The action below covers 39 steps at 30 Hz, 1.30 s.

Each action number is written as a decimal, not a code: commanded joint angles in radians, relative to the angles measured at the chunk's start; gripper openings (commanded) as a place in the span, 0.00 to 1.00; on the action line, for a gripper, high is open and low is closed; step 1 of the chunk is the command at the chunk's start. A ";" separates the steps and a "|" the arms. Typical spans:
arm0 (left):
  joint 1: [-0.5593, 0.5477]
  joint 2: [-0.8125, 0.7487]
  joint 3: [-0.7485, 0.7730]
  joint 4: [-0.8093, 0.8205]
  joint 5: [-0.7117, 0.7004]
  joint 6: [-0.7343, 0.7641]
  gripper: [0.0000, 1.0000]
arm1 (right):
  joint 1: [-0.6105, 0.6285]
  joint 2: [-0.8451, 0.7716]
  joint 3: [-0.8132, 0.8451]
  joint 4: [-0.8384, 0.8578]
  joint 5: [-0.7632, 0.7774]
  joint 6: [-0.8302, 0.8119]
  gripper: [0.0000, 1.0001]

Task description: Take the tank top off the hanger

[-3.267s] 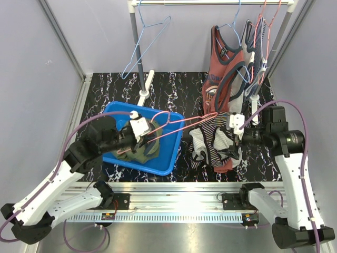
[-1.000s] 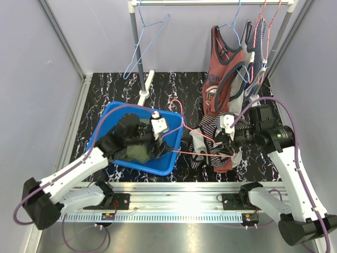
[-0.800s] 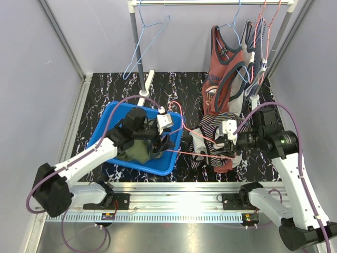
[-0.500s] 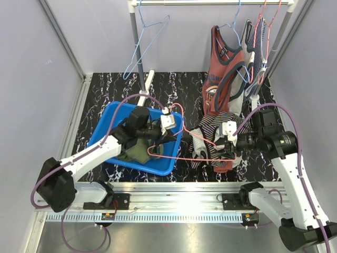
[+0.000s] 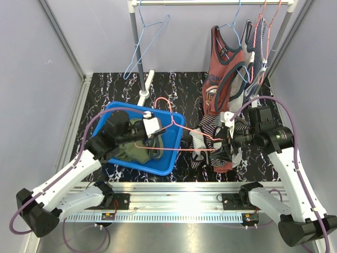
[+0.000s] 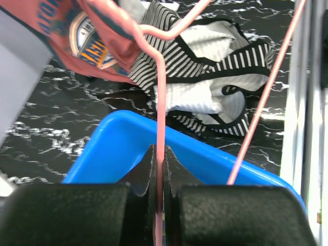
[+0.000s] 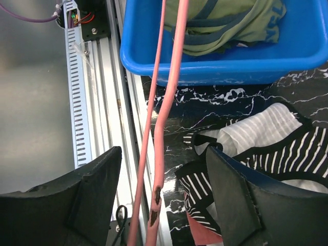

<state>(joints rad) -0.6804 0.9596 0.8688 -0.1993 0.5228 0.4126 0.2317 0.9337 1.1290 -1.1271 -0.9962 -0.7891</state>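
tank top [image 5: 201, 141] rests on table [image 5: 174, 89]; left pincer [image 6: 159, 159] clamps hanger [image 5: 181, 149].

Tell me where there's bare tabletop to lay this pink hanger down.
Bare black marble tabletop lies behind the blue plastic bin, between the white rack foot and the hanging red tank top. Around the striped tank top it is crowded.

We see a black bench [image 5: 179, 89] veined with white marbling. A blue bin [image 5: 152, 167] sits on its left half, turned at an angle to the bench edges. Just right of the bin, a striped tank top [image 5: 199, 141] lies crumpled on the bench, close to the bin's right corner, though we cannot tell if they touch. Behind the bin, the white foot of a clothes rack [image 5: 146, 87] rests on the bench, running toward the back.
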 commanded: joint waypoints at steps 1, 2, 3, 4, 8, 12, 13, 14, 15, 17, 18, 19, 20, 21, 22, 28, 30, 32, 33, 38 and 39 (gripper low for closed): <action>0.001 -0.025 0.064 -0.009 -0.053 0.044 0.00 | 0.000 0.019 0.012 0.000 -0.025 0.059 0.73; 0.001 -0.024 0.073 -0.023 -0.050 0.052 0.00 | 0.000 0.025 0.015 -0.006 -0.038 0.050 0.70; 0.001 -0.021 0.091 -0.053 -0.050 0.060 0.00 | 0.000 0.027 0.021 -0.007 -0.045 0.050 0.68; 0.001 -0.015 0.098 -0.067 -0.049 0.066 0.00 | 0.000 0.030 0.026 -0.008 -0.050 0.047 0.66; -0.001 -0.004 0.117 -0.118 -0.081 0.116 0.00 | 0.001 0.043 0.044 -0.029 -0.061 0.016 0.42; -0.002 0.011 0.159 -0.206 -0.122 0.183 0.00 | 0.001 0.051 0.060 -0.069 -0.035 -0.035 0.41; -0.002 0.011 0.164 -0.215 -0.129 0.193 0.00 | 0.001 0.051 0.058 -0.076 -0.032 -0.039 0.41; -0.002 0.013 0.170 -0.233 -0.129 0.213 0.00 | 0.000 0.048 0.057 -0.076 -0.033 -0.041 0.42; -0.002 0.021 0.182 -0.241 -0.129 0.221 0.00 | 0.001 0.048 0.055 -0.074 -0.036 -0.038 0.49; -0.002 0.030 0.194 -0.271 -0.124 0.239 0.00 | 0.003 0.044 0.052 -0.060 -0.044 -0.022 0.64; -0.002 0.037 0.205 -0.279 -0.122 0.244 0.00 | 0.001 0.043 0.051 -0.056 -0.045 -0.016 0.71; -0.002 0.037 0.206 -0.282 -0.121 0.249 0.00 | 0.001 0.042 0.051 -0.047 -0.044 -0.012 0.72; -0.002 0.036 0.208 -0.284 -0.121 0.252 0.00 | 0.000 0.043 0.051 -0.049 -0.044 -0.015 0.73; -0.002 0.034 0.208 -0.285 -0.121 0.255 0.00 | 0.001 0.043 0.052 -0.051 -0.044 -0.016 0.73; -0.002 0.034 0.208 -0.285 -0.122 0.259 0.00 | 0.001 0.042 0.052 -0.059 -0.042 -0.027 0.73; -0.002 0.031 0.210 -0.270 -0.110 0.243 0.00 | 0.000 0.039 0.031 -0.080 -0.042 -0.059 0.66; -0.004 0.027 0.203 -0.258 -0.103 0.236 0.00 | 0.001 0.040 0.018 -0.079 -0.042 -0.065 0.59; -0.002 0.027 0.203 -0.255 -0.099 0.229 0.00 | 0.001 0.040 0.012 -0.073 -0.044 -0.065 0.42; -0.002 0.027 0.205 -0.253 -0.098 0.230 0.00 | 0.003 0.040 0.011 -0.069 -0.047 -0.065 0.35; -0.001 0.019 0.200 -0.218 -0.092 0.197 0.00 | 0.001 0.042 0.028 -0.069 -0.070 -0.073 0.00; -0.001 0.011 0.197 -0.207 -0.095 0.184 0.00 | 0.001 0.040 0.035 -0.074 -0.071 -0.076 0.00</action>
<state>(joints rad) -0.6865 0.9932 1.0283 -0.5034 0.4263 0.6399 0.2218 0.9871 1.1381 -1.1946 -1.0054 -0.8337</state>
